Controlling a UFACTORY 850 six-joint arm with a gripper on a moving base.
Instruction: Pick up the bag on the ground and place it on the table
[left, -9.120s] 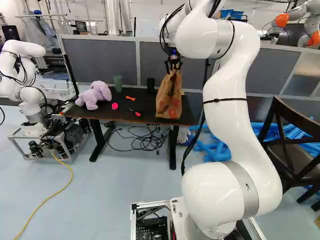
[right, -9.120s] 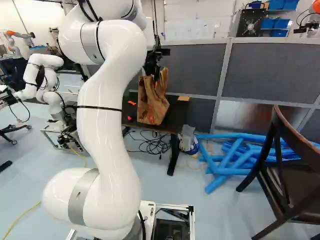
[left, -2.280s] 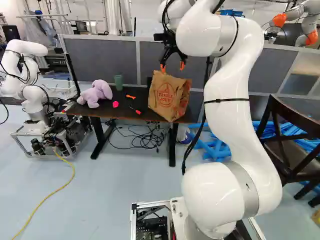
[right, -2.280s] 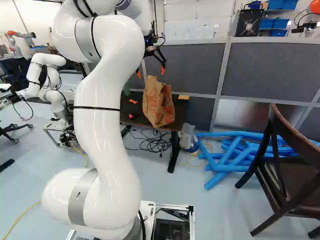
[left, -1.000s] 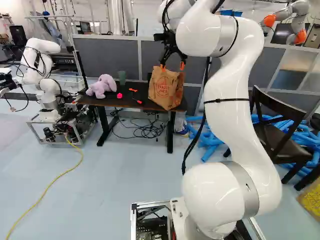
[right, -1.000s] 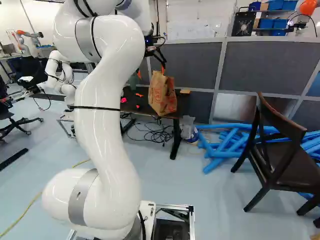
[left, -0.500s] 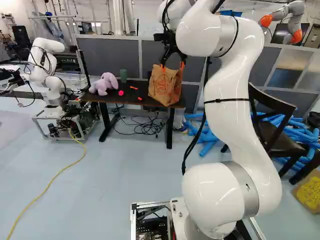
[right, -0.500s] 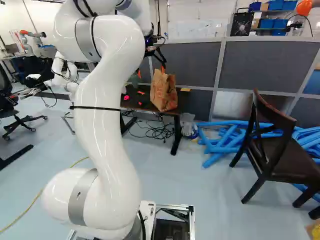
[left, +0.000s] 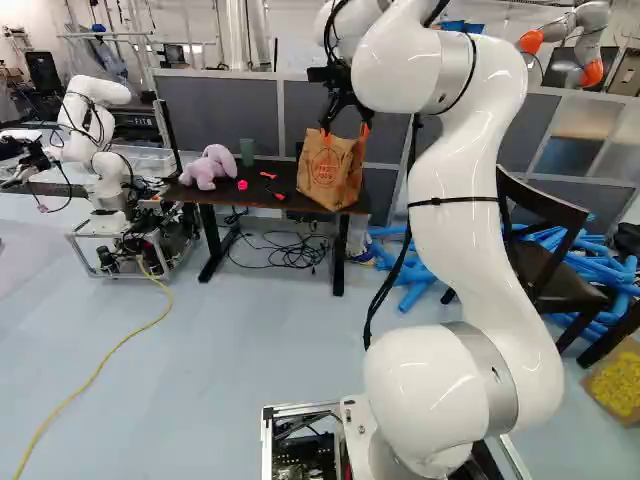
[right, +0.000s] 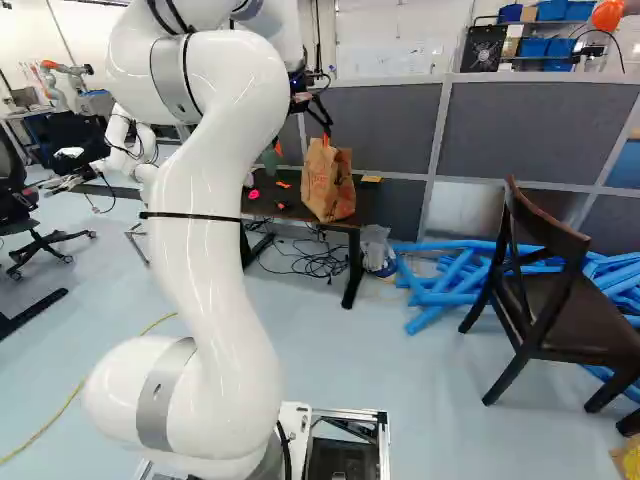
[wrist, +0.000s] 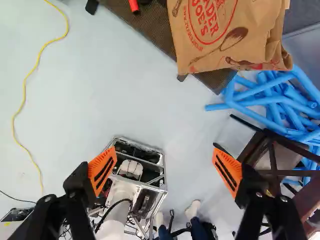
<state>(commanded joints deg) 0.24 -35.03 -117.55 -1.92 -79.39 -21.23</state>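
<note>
At the foot of both base views, a metal-framed base (left: 300, 412) carries a tall, curving white robot arm (left: 460, 220). Right of the arm stands a dark wooden chair (right: 580, 320); to its left, a thin yellow cord (left: 100, 372) winds across the pale floor (left: 220, 370). High up, the arm ends in a black two-fingered hand (left: 345, 129) with orange pads, its fingers spread wide. In the wrist view, a brown paper bag (left: 325, 180) with a red print lies ahead of the hand (wrist: 165, 168), apart from both fingers. The bag stands on a dark, rectangular surface (left: 235, 200), at its right end in the left base view. Left of the bag on that surface are small red and orange items, a small pink object (left: 242, 184), a lilac plush toy (left: 208, 167) and a green cup (left: 247, 152). Blue foam tubes (right: 450, 290) are heaped on the floor beyond the chair. Grey partition panels (right: 540, 130) rise behind the surface.
</note>
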